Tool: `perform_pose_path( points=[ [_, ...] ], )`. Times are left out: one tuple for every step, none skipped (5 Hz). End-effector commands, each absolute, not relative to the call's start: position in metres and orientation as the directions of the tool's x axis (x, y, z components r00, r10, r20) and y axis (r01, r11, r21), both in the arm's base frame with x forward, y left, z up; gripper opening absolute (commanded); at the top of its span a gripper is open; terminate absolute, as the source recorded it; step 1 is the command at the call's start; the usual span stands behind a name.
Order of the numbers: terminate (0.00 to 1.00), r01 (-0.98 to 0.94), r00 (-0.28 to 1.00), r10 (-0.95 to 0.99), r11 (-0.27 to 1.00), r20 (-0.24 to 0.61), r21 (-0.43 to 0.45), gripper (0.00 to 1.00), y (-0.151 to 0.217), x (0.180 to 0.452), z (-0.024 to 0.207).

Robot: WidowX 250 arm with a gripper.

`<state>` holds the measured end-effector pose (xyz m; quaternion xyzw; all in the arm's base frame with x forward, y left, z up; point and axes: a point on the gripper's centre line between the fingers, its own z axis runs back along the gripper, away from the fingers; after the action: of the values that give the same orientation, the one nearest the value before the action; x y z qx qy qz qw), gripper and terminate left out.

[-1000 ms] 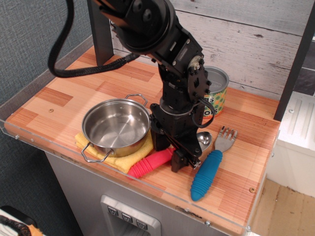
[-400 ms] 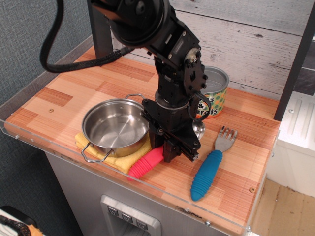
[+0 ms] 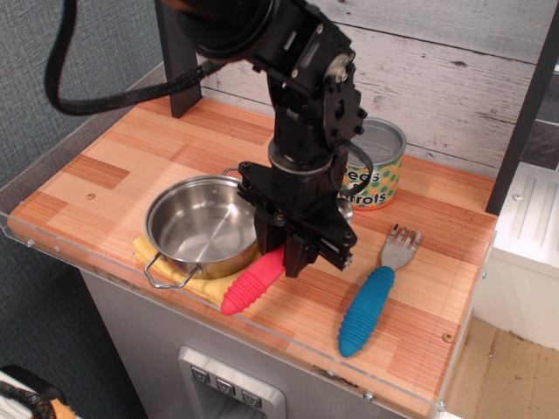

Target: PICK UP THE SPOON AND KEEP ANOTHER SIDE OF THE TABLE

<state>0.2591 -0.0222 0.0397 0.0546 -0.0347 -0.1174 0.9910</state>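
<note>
The spoon (image 3: 251, 283) has a ribbed pink-red handle that slants down to the left near the front of the table (image 3: 113, 166). Its silver bowl is mostly hidden behind the black arm. My gripper (image 3: 288, 256) points down and is shut on the upper end of the handle, just right of the pot. The handle's free end hangs over the edge of the yellow cloth; I cannot tell whether it touches.
A steel pot (image 3: 205, 225) stands on a yellow cloth (image 3: 196, 281) just left of the gripper. A blue-handled fork (image 3: 371, 297) lies to the right. A tin can (image 3: 376, 166) stands behind the arm. A clear raised rim (image 3: 52, 244) borders the table.
The gripper has closed in on the spoon handle and shifted left and slightly up, carrying the spoon toward the pot. The spoon's bowl has moved away from the fork.
</note>
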Motion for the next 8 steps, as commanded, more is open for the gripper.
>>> perform_pose_path(
  points=[
    [0.00, 0.134, 0.979, -0.147, 0.986, 0.138, 0.096, 0.00, 0.006, 0.256, 0.082],
    [0.00, 0.067, 0.986, -0.082, 0.992, 0.143, 0.106, 0.00, 0.032, 0.255, 0.096],
    [0.00, 0.003, 0.990, -0.018, 0.994, 0.137, 0.106, 0.00, 0.060, 0.255, 0.100],
    [0.00, -0.078, 0.992, 0.064, 0.988, 0.107, 0.133, 0.00, 0.098, 0.259, 0.098],
    [0.00, -0.078, 0.993, 0.065, 0.987, 0.097, 0.138, 0.00, 0.122, 0.266, 0.096],
    [0.00, -0.077, 0.995, 0.066, 0.985, 0.074, 0.157, 0.00, 0.141, 0.275, 0.088],
    [0.00, -0.048, 0.997, 0.039, 0.988, 0.063, 0.145, 0.00, 0.147, 0.285, 0.072],
    [0.00, -0.016, 0.999, 0.008, 0.989, 0.054, 0.146, 0.00, 0.150, 0.287, 0.059]
  ],
)
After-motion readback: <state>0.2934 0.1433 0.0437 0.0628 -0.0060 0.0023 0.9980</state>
